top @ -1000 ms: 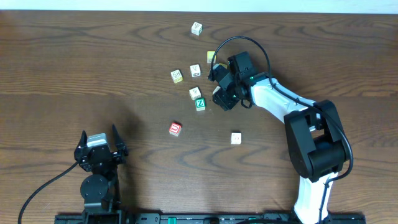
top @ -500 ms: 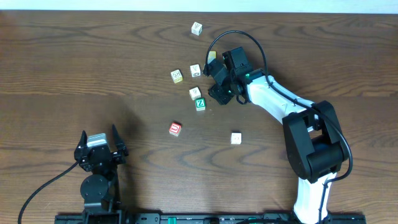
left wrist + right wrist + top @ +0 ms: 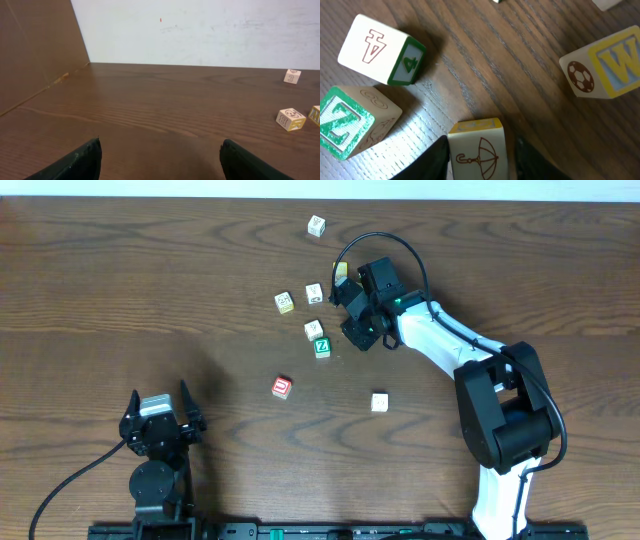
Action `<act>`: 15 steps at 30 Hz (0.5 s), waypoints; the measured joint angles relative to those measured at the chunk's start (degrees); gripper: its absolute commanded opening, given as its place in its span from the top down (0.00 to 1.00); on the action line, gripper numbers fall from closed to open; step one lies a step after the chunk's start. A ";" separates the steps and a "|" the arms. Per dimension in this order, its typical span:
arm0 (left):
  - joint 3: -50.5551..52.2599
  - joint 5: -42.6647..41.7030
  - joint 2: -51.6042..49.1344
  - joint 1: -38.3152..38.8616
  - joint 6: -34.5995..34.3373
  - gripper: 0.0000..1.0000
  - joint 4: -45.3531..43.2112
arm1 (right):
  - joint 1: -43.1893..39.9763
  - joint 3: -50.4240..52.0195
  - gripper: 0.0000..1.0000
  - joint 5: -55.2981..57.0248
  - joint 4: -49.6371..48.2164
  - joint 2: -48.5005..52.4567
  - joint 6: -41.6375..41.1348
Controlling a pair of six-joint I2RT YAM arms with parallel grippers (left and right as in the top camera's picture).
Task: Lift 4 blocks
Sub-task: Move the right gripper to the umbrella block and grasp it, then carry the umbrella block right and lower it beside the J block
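Evidently little of the lifting can be counted as done: every block that can be seen is resting on the counter [image 3: 100,280]. The right tool [image 3: 481,155] is placed low over a yellow-topped umbrella block [image 3: 476,142], with one jaw on either side of it. Whether the jaws are pressed against it cannot be told, and the block is not seen raised. Near it are found the green Z block [image 3: 345,122] and a white block marked 4 [image 3: 380,50], close to one another. The red-faced block [image 3: 282,387] lies further toward the left arm, and another white-faced block [image 3: 379,402] lies alone, nearer the right arm's base. The left tool [image 3: 159,394] is held wide open and empty, well apart from all the blocks. All four lifts are judged to be left.
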State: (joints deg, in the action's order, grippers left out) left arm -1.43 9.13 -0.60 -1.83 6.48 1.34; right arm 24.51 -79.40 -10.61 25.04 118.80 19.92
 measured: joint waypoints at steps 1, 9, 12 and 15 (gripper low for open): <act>0.00 0.00 0.00 0.00 -0.02 0.24 -0.02 | 0.00 0.00 0.66 0.02 0.00 0.00 0.02; 0.00 0.00 0.00 0.00 0.00 0.24 -0.02 | 0.02 -0.15 0.74 0.79 0.33 0.00 -1.01; 0.00 0.00 0.00 0.00 0.00 0.24 -0.02 | 0.04 -1.42 0.77 1.86 3.30 0.00 -2.69; 0.00 0.00 0.00 0.00 0.00 0.24 -0.02 | 0.04 -4.74 0.72 2.54 8.72 0.00 -5.25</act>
State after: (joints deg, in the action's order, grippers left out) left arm -1.43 9.13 -0.60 -1.83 6.48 1.32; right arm 24.56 -84.14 -8.08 33.76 118.80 14.68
